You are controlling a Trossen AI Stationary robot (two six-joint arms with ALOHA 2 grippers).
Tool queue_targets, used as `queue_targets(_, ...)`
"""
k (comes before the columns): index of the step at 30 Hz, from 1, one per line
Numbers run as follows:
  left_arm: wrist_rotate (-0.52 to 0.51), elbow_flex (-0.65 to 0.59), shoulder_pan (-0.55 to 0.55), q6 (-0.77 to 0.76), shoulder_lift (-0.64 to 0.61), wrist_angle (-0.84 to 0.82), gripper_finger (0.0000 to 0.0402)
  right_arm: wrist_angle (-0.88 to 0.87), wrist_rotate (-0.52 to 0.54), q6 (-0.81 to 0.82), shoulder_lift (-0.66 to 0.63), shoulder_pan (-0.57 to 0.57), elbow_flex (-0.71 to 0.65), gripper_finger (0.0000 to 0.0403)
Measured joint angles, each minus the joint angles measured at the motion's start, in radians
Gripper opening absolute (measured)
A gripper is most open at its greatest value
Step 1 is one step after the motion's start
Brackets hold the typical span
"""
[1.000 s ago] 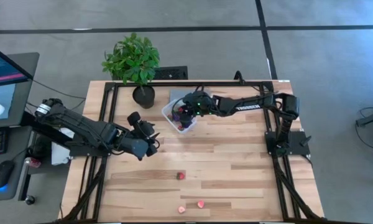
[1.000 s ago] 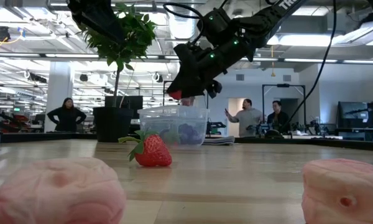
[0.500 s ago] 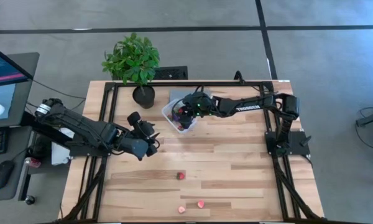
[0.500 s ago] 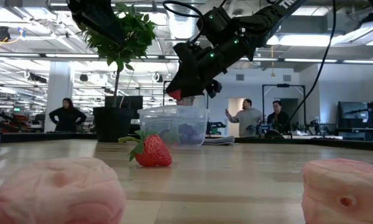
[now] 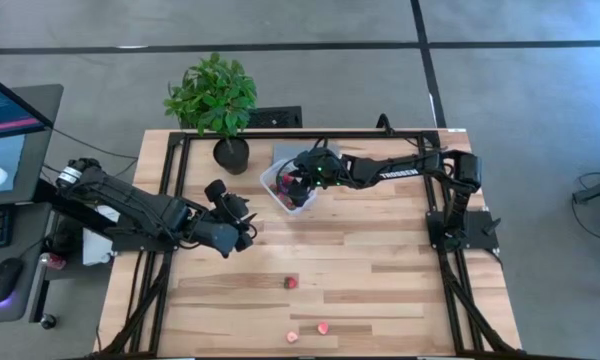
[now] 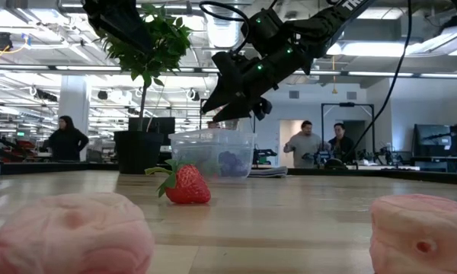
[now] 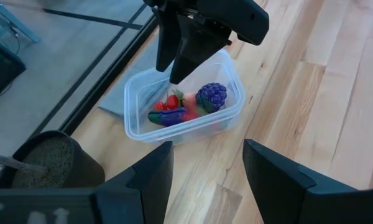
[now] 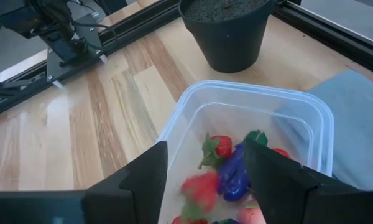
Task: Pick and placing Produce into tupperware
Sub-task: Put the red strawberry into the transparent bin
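two pale pink pieces (image 5: 307, 332) lie at the near edge of the wooden tabletop (image 5: 380, 270), touching nothing and filling the low view's foreground, and a red strawberry (image 5: 290, 282) sits alone a little farther in, on its side with its green leaves showing. the left pincer (image 5: 248, 232) waits over the left part of the tabletop, nearer than the box, with its two dark fingers apart and nothing between them; it faces the box. farther back stands the clear tupperware (image 5: 278, 177), resting on the tabletop at its far side, partly on a flat grey slab (image 8: 360, 118). inside it lie a dark purple berry (image 7: 212, 96), a long dark blue piece (image 8: 234, 175) and several red strawberries (image 8: 220, 145). the right pincer (image 5: 294, 184) hangs just above the box's open top, fingers spread and empty, and a blurred red strawberry (image 8: 200, 186) shows between them down in the box. just beside the box, to its left, stands a black pot with a leafy green plant (image 5: 212, 95). beyond the tabletop, people stand in the room (image 6: 308, 143).
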Motion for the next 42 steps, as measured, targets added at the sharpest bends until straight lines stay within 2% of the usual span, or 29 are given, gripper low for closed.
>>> queue_targets(8,0.000,0.000,0.000,0.000,0.000,-0.001,0.0186,-0.002,-0.001,-0.006,0.000,0.007,0.000,0.0250)
queue_targets(14,0.011,0.000,0.000,0.001,0.000,-0.014,0.0186,-0.063,-0.030,-0.084,-0.028,0.041,0.000,0.0250)
queue_targets(24,0.034,0.000,0.000,0.036,0.000,-0.020,0.0186,-0.300,-0.022,-0.222,-0.179,0.109,0.000,0.0250)
queue_targets(34,0.045,0.000,0.000,0.115,0.000,0.029,0.0186,-0.650,-0.021,-0.223,-0.299,0.177,0.000,0.0249)
queue_targets(42,0.123,0.000,0.000,0.218,0.000,0.111,0.0186,-0.719,0.038,-0.174,-0.382,0.265,-0.029,0.0248)
